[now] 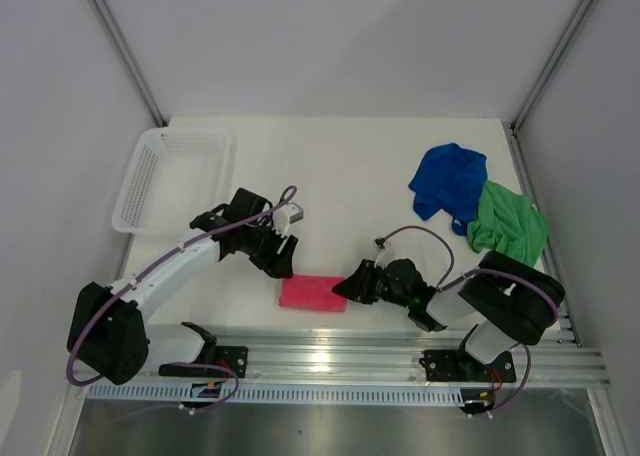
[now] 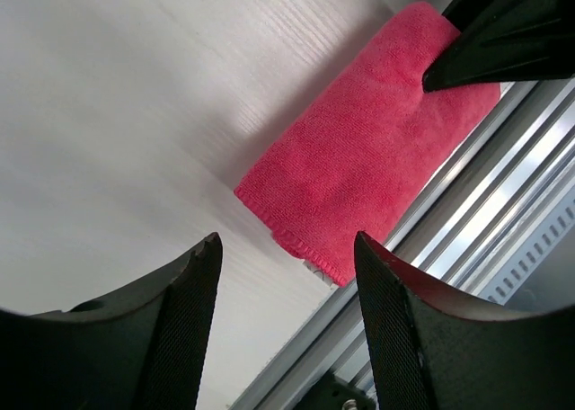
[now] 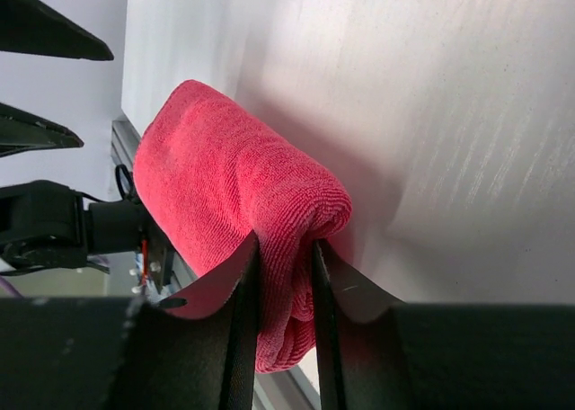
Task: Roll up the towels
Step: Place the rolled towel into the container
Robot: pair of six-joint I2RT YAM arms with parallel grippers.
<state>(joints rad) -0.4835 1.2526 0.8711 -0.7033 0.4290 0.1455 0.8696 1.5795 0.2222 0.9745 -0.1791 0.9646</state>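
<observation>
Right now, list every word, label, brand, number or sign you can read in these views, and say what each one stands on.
None can be read in any view.
No print shows on the pink towel, the blue towel, the green towel, the white basket or the aluminium rail.
Any marking on the left arm's base or the right arm's base is too small to tell.

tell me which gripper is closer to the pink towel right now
Right. The right gripper is on the pink towel itself, jaws pinched on its right end. The left gripper is open just off the towel's left end, not touching it.
</observation>
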